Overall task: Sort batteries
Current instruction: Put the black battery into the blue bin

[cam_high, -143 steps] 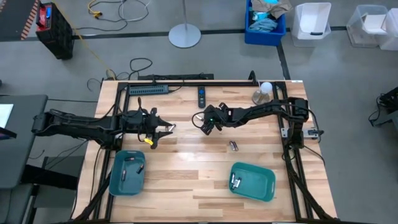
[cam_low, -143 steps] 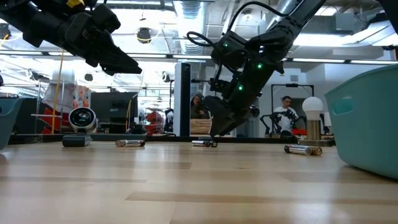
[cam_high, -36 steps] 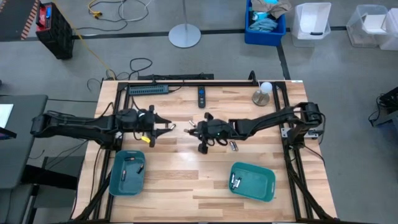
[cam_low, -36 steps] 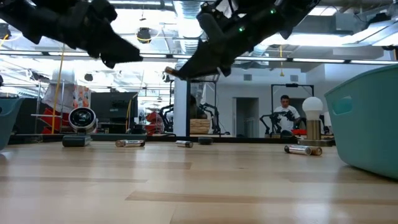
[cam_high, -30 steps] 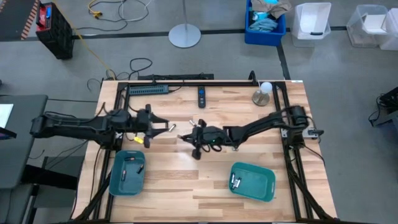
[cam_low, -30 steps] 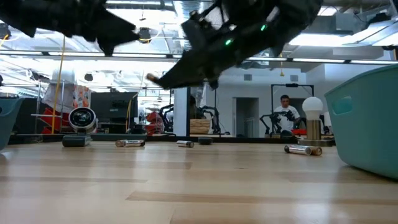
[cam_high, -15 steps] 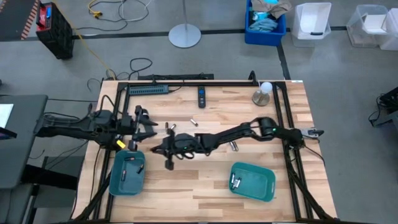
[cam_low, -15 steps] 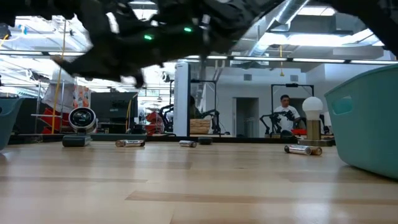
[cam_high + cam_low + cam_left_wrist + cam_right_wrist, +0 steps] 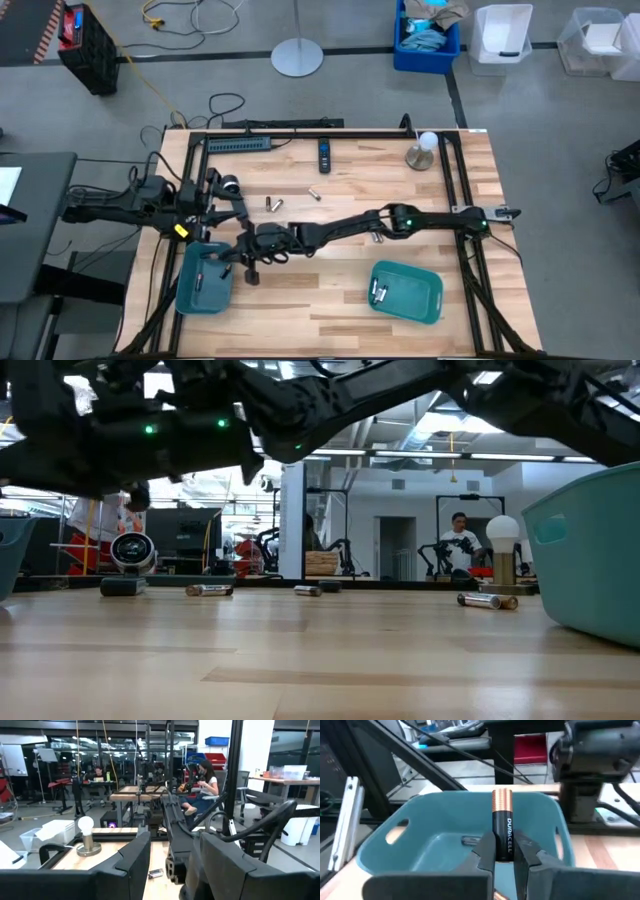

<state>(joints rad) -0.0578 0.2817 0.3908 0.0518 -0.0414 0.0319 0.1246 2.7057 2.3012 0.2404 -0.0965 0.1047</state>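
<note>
The right gripper [image 9: 504,851] pinches a battery [image 9: 502,826] upright between its fingers, copper end up. Just ahead of the gripper and below it sits the left tray [image 9: 541,815], its open mouth facing the held cell, with at least one battery already lying inside. In the high view the right gripper [image 9: 243,262] hangs at that tray's [image 9: 190,292] near edge, the arm stretched far across the table.

The left gripper [image 9: 226,190] waits back from the tray, beside the right gripper on its far side; its fingers look spread, nothing between them.

Progress, as a judgement: partly done. The left tray holds a couple of cells, and the right tray [image 9: 425,300], well behind the working gripper, holds at least one battery [image 9: 378,292]. Left on the wood are two loose batteries [image 9: 273,204] just beyond the right gripper, a small one [image 9: 313,194] a little farther, and another pair [image 9: 377,235] beside the right arm's forearm. So the held cell wants dropping into the tray ahead, then about five more remain to be collected. Whether each cell sits in its proper tray cannot be told.
</note>
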